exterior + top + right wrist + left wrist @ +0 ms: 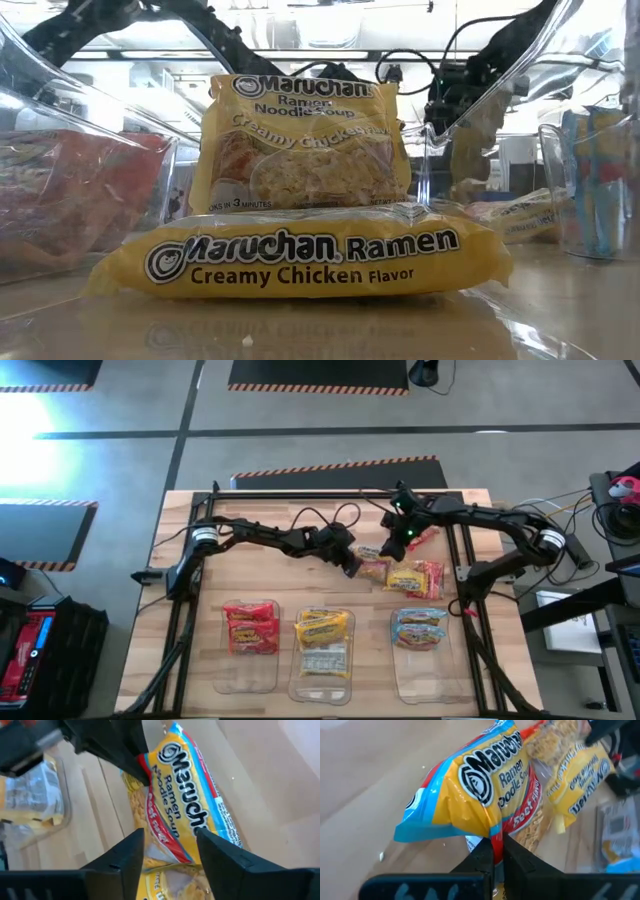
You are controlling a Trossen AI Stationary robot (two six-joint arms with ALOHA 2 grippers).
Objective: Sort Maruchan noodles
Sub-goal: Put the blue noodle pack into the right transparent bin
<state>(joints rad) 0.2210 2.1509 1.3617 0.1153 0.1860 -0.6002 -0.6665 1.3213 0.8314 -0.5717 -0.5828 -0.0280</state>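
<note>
**Blue-edged packet pinched at its edge**

While three clear bins along the near edge of the table (170, 510) already hold sorted packets, a few Maruchan noodles wait loose at mid-table. Going left to right: the left bin (226, 678) holds red packets (250, 626), the middle bin (325, 690) holds yellow Creamy Chicken packets (300, 255), one lying flat with another leaning behind it, and the right bin (420, 678) holds light blue ones (420, 627).

Farther back, the left gripper (497, 851) is clamped fully together on the edge of a blue-edged packet (470, 785). Just right of it, the right gripper (170, 847) has its fingers spread apart astride the same packet, gripping nothing. Loose yellow packets (412, 578) lie beside them.

Such packets look light, glossy and slippery, with brittle noodles inside. A pinch on the sealed edge seems safest; squeezing the middle could crack the block.
</note>
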